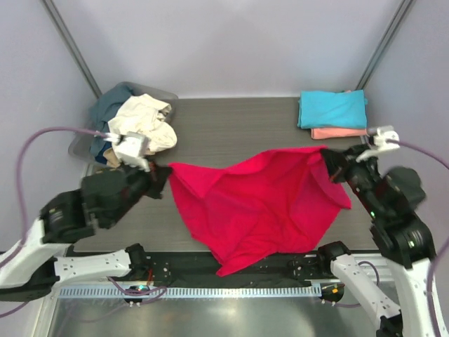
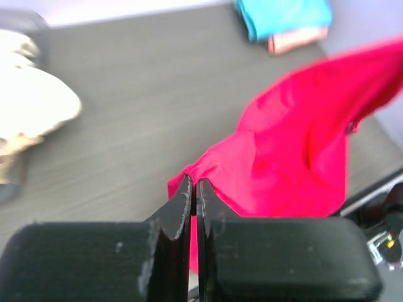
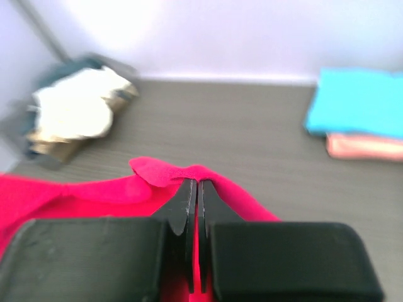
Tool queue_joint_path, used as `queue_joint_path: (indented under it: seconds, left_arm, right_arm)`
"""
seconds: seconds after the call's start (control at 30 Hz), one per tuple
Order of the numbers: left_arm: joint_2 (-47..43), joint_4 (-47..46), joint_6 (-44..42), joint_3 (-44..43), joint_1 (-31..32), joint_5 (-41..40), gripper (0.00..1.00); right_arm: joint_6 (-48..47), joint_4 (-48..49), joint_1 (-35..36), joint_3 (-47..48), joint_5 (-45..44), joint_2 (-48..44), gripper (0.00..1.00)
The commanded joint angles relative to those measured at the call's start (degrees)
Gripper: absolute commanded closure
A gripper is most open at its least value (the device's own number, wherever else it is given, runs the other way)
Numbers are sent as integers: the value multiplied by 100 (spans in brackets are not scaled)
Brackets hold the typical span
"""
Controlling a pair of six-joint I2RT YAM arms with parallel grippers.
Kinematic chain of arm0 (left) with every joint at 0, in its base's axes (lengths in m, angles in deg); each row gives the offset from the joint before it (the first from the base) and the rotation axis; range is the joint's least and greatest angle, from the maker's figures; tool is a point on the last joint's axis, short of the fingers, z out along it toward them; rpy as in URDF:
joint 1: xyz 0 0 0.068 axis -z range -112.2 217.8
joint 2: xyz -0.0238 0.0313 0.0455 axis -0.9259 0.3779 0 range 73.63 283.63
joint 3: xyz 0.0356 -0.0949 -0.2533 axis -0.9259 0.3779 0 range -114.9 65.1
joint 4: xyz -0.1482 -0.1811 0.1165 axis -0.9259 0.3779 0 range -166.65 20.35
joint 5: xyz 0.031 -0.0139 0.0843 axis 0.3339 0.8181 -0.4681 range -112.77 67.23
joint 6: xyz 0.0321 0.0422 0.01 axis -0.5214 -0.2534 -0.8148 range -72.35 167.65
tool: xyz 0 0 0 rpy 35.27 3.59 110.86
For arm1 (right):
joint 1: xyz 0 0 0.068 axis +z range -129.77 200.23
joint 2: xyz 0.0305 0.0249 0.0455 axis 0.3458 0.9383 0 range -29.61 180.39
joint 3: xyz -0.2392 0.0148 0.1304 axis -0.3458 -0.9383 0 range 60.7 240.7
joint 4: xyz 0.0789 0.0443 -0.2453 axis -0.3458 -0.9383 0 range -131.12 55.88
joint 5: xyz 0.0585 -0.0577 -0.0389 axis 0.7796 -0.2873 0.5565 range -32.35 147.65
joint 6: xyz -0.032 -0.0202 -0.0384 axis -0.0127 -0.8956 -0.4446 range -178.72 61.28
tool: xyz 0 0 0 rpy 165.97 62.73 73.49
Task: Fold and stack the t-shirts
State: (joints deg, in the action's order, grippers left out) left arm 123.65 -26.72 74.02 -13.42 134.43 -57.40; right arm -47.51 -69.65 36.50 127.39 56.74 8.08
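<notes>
The crimson red t-shirt [image 1: 259, 207] hangs stretched between both grippers above the table's middle, its lower part drooping to the front edge. My left gripper [image 1: 163, 173] is shut on its left corner [image 2: 189, 173]. My right gripper [image 1: 327, 157] is shut on its right corner [image 3: 189, 173]. The turquoise t-shirt [image 1: 332, 109] lies folded on the folded salmon pink t-shirt [image 1: 339, 133] at the back right. The cream t-shirt [image 1: 144, 121] and the slate blue t-shirt [image 1: 112, 105] lie crumpled in the tub at the back left.
The grey plastic tub [image 1: 81, 144] stands at the table's back left corner. Bare dark table [image 1: 235, 126] shows between the tub and the folded stack. A metal rail [image 1: 210, 291] runs along the front edge between the arm bases.
</notes>
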Motion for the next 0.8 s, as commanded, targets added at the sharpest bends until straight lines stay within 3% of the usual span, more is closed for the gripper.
queue_joint_path:
  seconds: [0.0, 0.17, 0.4, 0.63, 0.7, 0.77]
  left_arm:
    - [-799, 412, -597, -443, 8, -694, 100]
    - [-1275, 412, -1326, -1261, 8, -1185, 100]
    - [-1363, -62, -2083, -1842, 8, -467, 100]
    - [-749, -537, -2882, -2790, -27, -201, 100]
    - [-231, -520, -3076, -3238, -45, -438, 100]
    - [477, -484, -3313, -3520, -45, -1210, 100]
  right_arm:
    - [-267, 204, -19, 247, 1214, -760, 99]
    - [-347, 151, -19, 352, 2076, -1632, 99]
    - [-285, 151, -28, 818, 2200, -2450, 99]
    - [-443, 169, -28, 1100, 1779, -2407, 99]
    - [-435, 213, -19, 1091, 1551, -2119, 99]
    - [-286, 292, -19, 1109, 1183, -1820, 99]
